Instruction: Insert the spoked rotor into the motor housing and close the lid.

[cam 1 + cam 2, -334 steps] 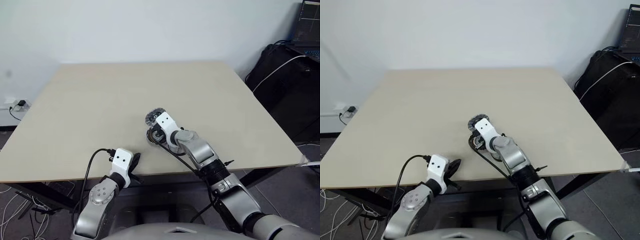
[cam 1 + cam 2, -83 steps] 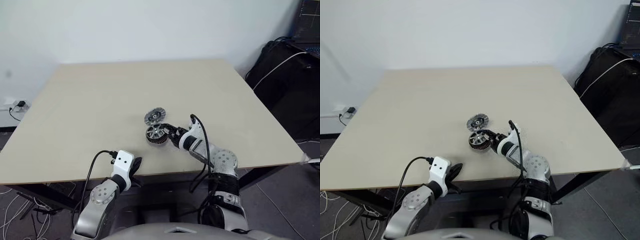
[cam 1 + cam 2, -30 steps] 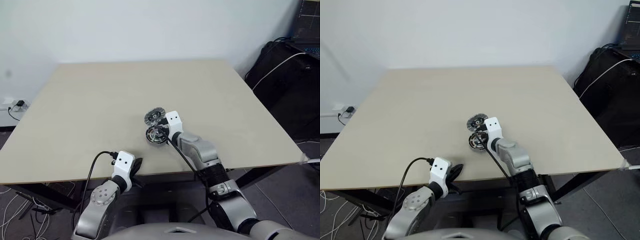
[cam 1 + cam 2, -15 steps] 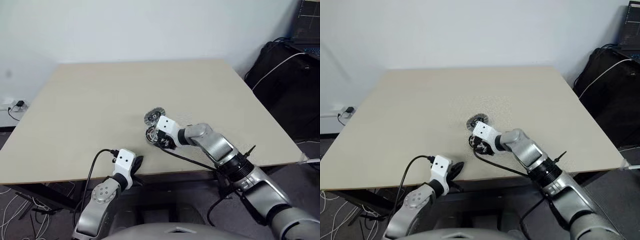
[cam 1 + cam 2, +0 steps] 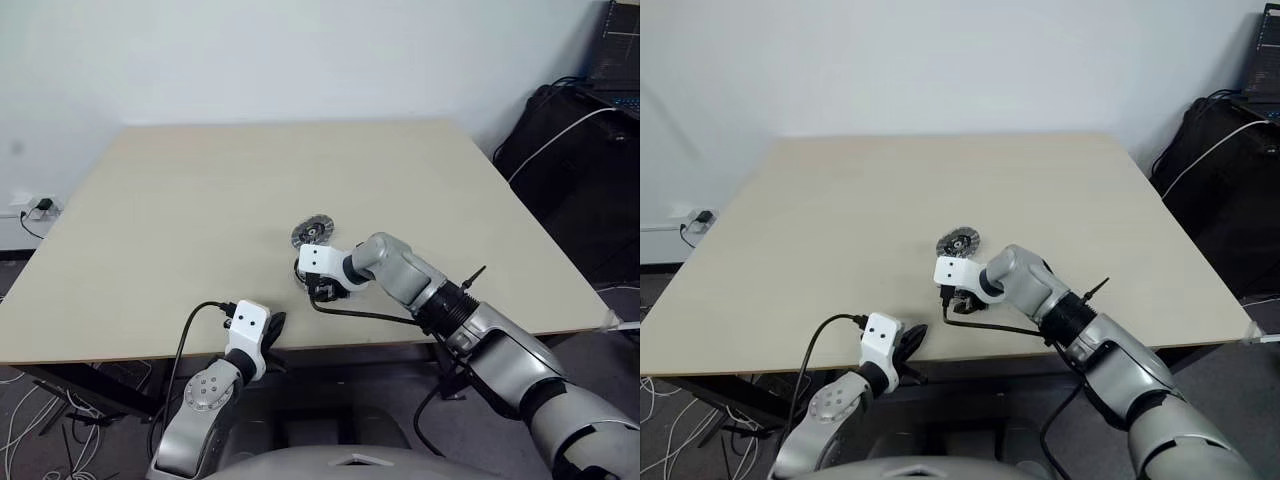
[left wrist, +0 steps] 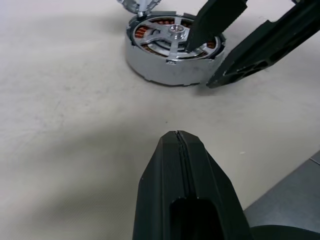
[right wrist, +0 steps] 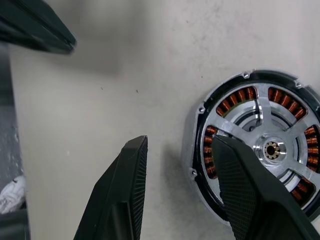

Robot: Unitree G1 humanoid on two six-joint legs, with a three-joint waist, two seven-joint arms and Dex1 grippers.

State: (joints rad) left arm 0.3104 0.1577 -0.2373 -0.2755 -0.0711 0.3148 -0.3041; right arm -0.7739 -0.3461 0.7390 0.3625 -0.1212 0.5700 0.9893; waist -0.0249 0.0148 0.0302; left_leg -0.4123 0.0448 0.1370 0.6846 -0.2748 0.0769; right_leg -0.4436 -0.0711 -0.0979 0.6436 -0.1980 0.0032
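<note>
The motor housing (image 7: pixel 239 95) lies on the table (image 5: pixel 180 200) near its front edge, copper windings showing. The spoked rotor (image 7: pixel 271 149) sits inside it, spokes flat over the windings. My right gripper (image 7: pixel 180 145) is open and points down over the housing's rim: one finger rests over the rotor, the other stands outside the wall, apart from it. The lid (image 5: pixel 312 232) lies just behind the housing, separate from it. My left gripper (image 6: pixel 176 137) is shut and empty, low at the front edge, short of the housing (image 6: pixel 160 67).
The front edge of the table runs just below the housing. A black bag (image 5: pixel 570 150) with a white cable stands off the right side. A wall socket (image 5: pixel 35 210) and loose cables lie low on the left.
My right wrist has rolled and the elbow swung out to the right, so the gripper now reaches the housing from its right. Its fingers have opened. The left arm and lid stayed put.
</note>
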